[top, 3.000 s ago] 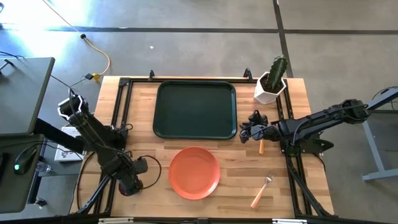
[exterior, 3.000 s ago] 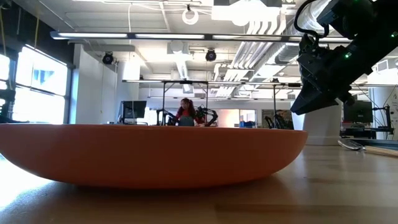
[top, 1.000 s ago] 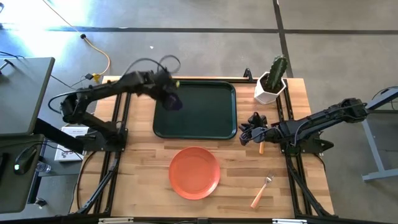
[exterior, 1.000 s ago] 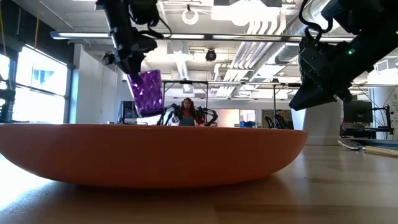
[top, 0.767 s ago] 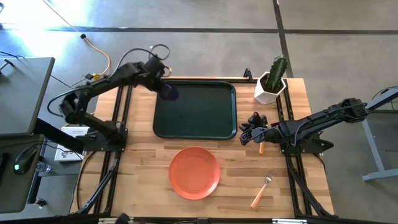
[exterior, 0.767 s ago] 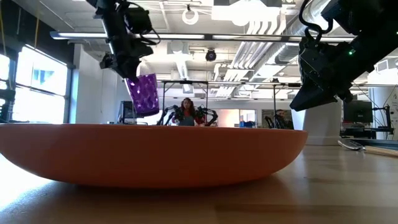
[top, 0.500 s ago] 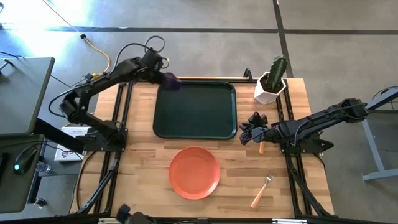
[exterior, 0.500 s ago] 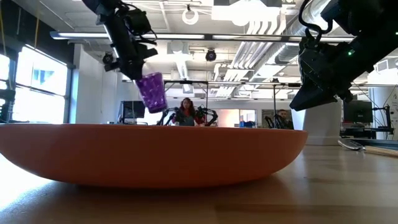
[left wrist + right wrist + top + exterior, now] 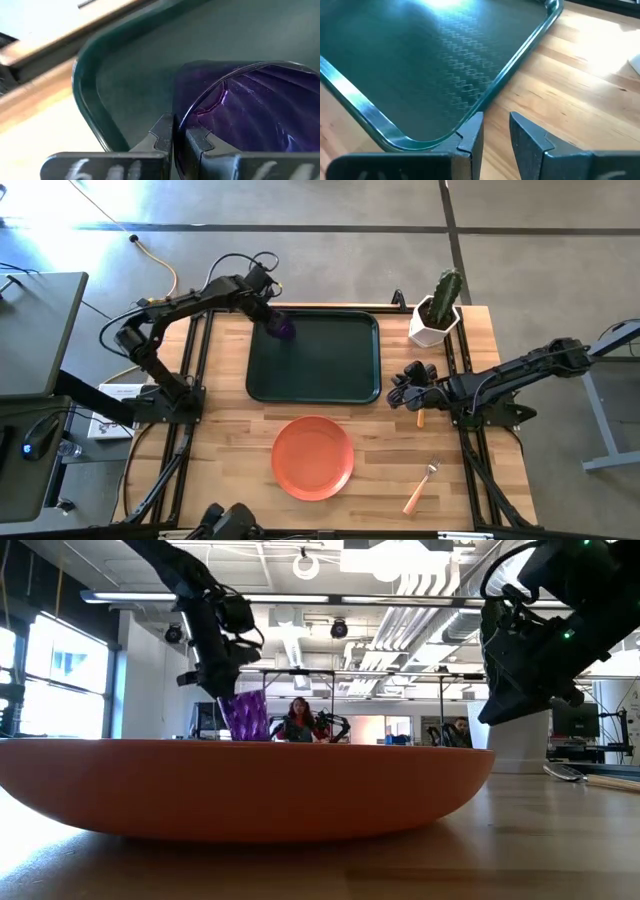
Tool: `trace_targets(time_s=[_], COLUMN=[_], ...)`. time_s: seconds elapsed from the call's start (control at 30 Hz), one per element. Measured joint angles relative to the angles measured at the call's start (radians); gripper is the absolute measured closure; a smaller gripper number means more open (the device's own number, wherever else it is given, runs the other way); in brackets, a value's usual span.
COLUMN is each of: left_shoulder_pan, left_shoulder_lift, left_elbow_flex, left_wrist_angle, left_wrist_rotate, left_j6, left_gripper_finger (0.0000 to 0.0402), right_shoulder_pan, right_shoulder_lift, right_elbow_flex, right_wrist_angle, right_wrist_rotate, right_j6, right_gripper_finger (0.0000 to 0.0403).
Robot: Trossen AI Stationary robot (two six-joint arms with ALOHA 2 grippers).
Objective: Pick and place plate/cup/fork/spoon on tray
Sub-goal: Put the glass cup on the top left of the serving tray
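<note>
Between my left gripper's (image 9: pixel 178 145) fingers, the cup (image 9: pixel 284 328) is being pinched by its rim, hanging over the tray's (image 9: pixel 335 385) corner nearest that gripper. Below it, the tray floor is lying bare. My right gripper (image 9: pixel 399 393) is waiting just beside the tray's opposite corner, fingers narrowly parted, gripping nothing. The plate (image 9: pixel 312 457) is sitting on the table (image 9: pixel 230 430), apart from both.

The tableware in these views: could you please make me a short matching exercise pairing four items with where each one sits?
Items:
1. cup
2. plate
3. fork
4. cactus pot

Places:
A. table's near right part
B. bare wood near the tray
C. held by the left gripper over the tray's corner
D. table's far right corner

Pairs: 1-C, 2-B, 3-A, 4-D
</note>
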State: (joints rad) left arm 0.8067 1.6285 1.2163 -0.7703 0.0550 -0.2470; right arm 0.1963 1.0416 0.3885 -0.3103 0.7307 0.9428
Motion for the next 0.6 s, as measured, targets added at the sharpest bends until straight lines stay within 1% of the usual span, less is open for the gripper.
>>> trace_targets(time_s=[0.1,0.27,0.37,0.5,0.6], left_shoulder_pan=[0.000,0.000,-0.004,-0.029,-0.041], left_shoulder_lift=[0.013,0.012,0.009,0.017,0.032], left_elbow_flex=[0.005,0.056,0.070,0.070,0.070], left_wrist_angle=[-0.048,-0.165,-0.187,-0.210,-0.211], left_wrist_rotate=[0.030,0.017,0.015,0.010,-0.024], left_j6=[0.040,0.087,0.109,0.129,0.123], left_gripper_finger=[0.0394,0.0394,0.0391,0.0367,0.0340], right_shoulder_pan=[0.000,0.000,0.000,0.001,0.001], right_shoulder_lift=[0.000,0.000,0.000,0.000,0.000], right_elbow_flex=[0.000,0.000,0.000,0.000,0.000], right_wrist_angle=[0.001,0.002,0.007,0.008,0.008], right_wrist_rotate=[0.003,0.021,0.022,0.022,0.017], right_j6=[0.000,-0.001,0.000,0.034,0.044], right_gripper_finger=[0.0320,0.0320,0.0320,0.0320,0.0320])
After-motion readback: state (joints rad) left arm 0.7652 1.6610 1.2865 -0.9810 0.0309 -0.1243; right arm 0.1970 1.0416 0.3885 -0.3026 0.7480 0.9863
